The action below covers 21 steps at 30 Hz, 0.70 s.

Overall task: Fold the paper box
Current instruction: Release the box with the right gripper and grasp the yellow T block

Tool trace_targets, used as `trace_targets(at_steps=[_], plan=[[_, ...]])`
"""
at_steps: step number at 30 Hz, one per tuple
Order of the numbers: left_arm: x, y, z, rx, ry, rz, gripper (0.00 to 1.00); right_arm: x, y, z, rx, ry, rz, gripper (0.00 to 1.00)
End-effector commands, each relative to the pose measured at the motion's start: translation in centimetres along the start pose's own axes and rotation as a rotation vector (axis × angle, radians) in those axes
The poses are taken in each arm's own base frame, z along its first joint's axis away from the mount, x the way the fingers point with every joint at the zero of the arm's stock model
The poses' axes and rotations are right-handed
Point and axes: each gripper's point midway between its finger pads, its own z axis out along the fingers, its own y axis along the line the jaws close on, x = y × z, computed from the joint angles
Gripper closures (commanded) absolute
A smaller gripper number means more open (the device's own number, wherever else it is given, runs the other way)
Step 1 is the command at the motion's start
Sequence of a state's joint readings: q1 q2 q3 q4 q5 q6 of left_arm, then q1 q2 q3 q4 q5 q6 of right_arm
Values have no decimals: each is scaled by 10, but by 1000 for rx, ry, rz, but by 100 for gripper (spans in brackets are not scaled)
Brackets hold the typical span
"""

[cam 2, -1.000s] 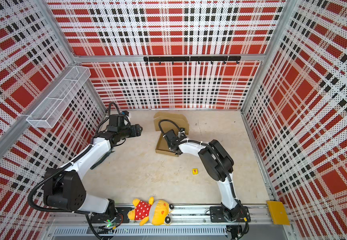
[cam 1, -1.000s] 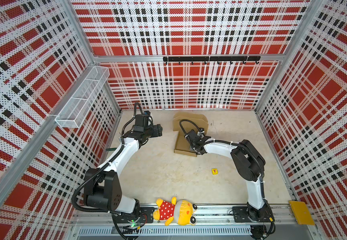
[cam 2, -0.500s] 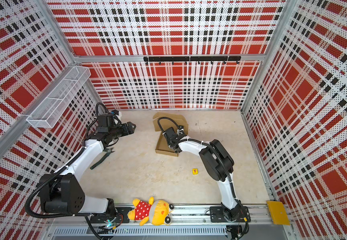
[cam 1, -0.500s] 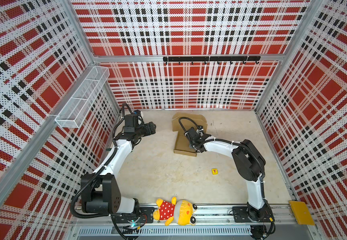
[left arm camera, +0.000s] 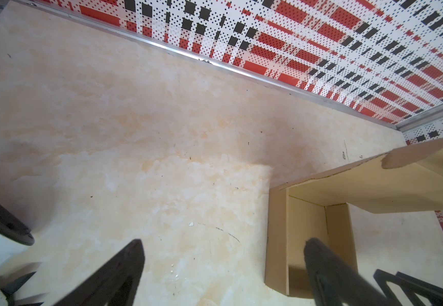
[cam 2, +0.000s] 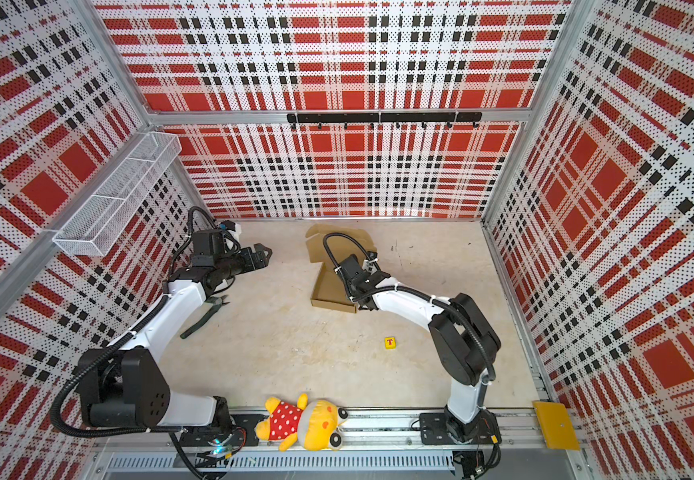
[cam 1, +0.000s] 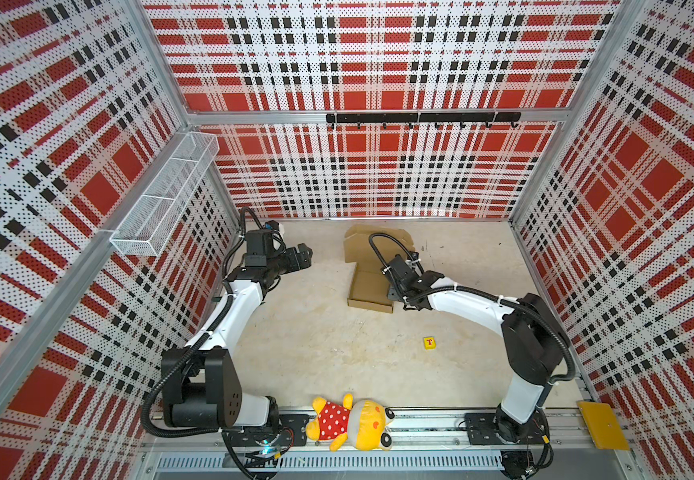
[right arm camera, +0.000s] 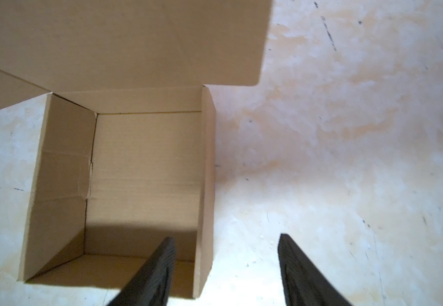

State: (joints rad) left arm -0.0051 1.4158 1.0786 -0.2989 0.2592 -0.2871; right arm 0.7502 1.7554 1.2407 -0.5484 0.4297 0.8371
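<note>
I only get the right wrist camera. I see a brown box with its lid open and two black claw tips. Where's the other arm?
Observer: The left claw hangs open and empty, off to the left of the paper box, not touching it.
Operator: Is anything else lying around?
Observer: A small yellow block with a red T on it lies in front of the box, well apart from it.
Operator: Any toys?
Observer: A yellow plush toy in a red spotted dress lies at the very front, near the middle.
</note>
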Motion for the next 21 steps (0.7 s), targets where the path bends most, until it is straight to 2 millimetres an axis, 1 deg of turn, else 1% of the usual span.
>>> trace_targets(at_steps=[1, 4, 6, 11, 15, 17, 21], plan=[[-6, 1, -4, 10, -28, 0, 1, 9, -20, -18, 5, 4, 7, 25], [-6, 1, -3, 10, -24, -2, 1, 19, -34, -26, 10, 25, 0, 17], [-6, 4, -3, 6, -23, -6, 1, 28, -37, -29, -14, 47, -6, 14], [-6, 7, -3, 1, -24, -10, 1, 58, -48, -30, -39, 142, -31, 4], [-5, 12, -2, -11, -25, -18, 0, 76, -57, -33, -58, 190, -49, 3], [-6, 14, -2, -14, -27, -21, 1, 85, -64, -33, -53, 208, -58, 3], [-7, 15, -3, -16, -24, -24, 1, 101, -72, -34, -55, 251, -66, 12]])
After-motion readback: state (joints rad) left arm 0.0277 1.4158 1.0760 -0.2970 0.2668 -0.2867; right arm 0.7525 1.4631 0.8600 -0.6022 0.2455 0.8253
